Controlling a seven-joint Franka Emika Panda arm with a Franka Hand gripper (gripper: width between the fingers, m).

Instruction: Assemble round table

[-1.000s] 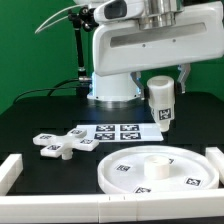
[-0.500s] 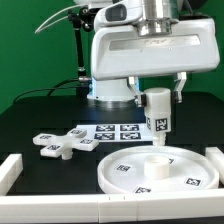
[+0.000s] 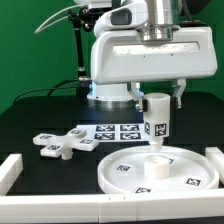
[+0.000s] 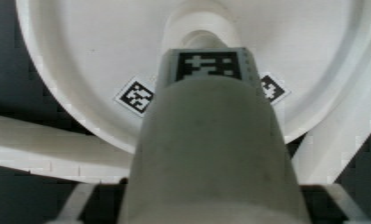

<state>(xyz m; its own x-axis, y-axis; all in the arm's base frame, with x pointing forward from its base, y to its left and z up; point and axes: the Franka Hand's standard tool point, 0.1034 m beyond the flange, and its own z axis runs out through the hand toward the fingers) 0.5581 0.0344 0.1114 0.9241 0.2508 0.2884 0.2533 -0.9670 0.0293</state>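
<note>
My gripper is shut on the short thick white cylinder leg, which hangs upright with a square tag on its side. Its lower end is just above the raised hub at the middle of the large round rimmed disc; I cannot tell if they touch. In the wrist view the leg fills the middle and points at the disc below. The cross-shaped foot piece stands on its short peg on the black table at the exterior view's left.
The marker board lies behind the disc. White straight border bars run along the front, at the exterior view's left and right. The arm's white base stands at the back.
The gripper has carried the leg a little way down, closer to the disc's central hub.
</note>
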